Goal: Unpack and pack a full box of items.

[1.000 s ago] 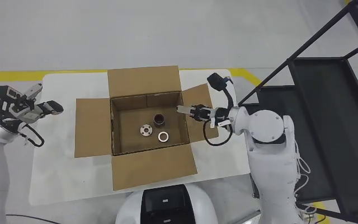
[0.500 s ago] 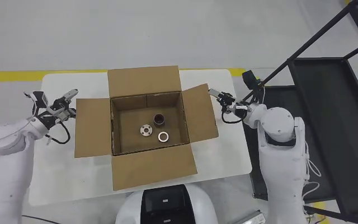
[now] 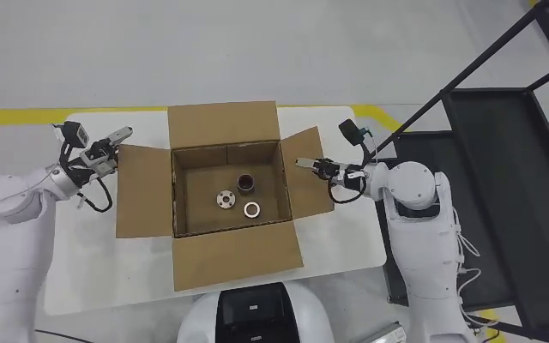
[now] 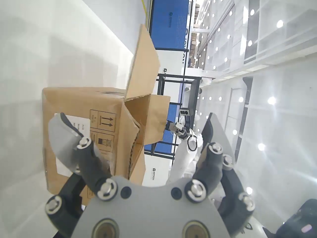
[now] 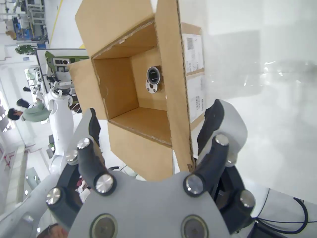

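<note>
Status: your right gripper is spread wide and empty over the right flap of the cardboard box. In its wrist view the flap's edge runs between the fingers, close to one; can't tell if it touches. The left gripper is also wide and empty, just off the far corner of the left flap. The box sits mid-table with all four flaps splayed. On its floor, close together near the middle, are a dark cylindrical fitting, a flange and a white ring.

Risks as I see them:
- If you close the right gripper here, it pinches cardboard, not a part. Any pull then drags or tilts the box, and the fitting looks like it would roll.
- If you drive the right arm inward at this height, the flap folds under the wrist and likely blocks the opening.
- The left gripper can snag the flap corner on the way in and skew the box.
- The parts are small, low and bunched. Wide fingers may nudge a neighbour or jam against a wall; the ring lies flat and looks hard to get under.
</note>
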Tool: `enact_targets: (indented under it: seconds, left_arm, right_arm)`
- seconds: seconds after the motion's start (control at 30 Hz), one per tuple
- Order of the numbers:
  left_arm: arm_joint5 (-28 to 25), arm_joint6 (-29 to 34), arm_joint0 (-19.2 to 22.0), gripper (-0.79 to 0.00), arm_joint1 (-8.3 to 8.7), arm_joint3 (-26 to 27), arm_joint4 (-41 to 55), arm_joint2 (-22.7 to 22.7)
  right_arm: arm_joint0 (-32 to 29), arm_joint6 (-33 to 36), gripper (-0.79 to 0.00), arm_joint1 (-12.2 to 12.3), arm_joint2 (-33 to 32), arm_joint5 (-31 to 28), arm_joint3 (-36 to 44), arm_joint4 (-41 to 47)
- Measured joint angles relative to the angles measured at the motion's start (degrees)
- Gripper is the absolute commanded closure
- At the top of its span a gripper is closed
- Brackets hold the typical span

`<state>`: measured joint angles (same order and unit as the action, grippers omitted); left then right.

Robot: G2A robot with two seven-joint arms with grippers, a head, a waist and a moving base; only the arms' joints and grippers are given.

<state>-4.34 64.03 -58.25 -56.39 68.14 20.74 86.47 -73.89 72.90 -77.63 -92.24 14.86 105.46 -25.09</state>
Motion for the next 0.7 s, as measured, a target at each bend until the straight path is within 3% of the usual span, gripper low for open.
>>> enact_targets:
  seconds: [0.3, 0.7]
  left_arm:
    - [0.8, 0.9, -0.6, -0.785, -0.32, 8.2, 1.1, -3.3]
    - [2.2, 2.6, 6.1, -0.785, -1.22, 6.9, -4.1, -11.6]
  right_arm:
    - [0.5, 2.6, -0.785, 0.8, 4.2, -2.7, 0.3, 3.1]
    - [1.3, -2.1, -0.785, 1.3, 13.1, -0.2, 5.9, -2.3]
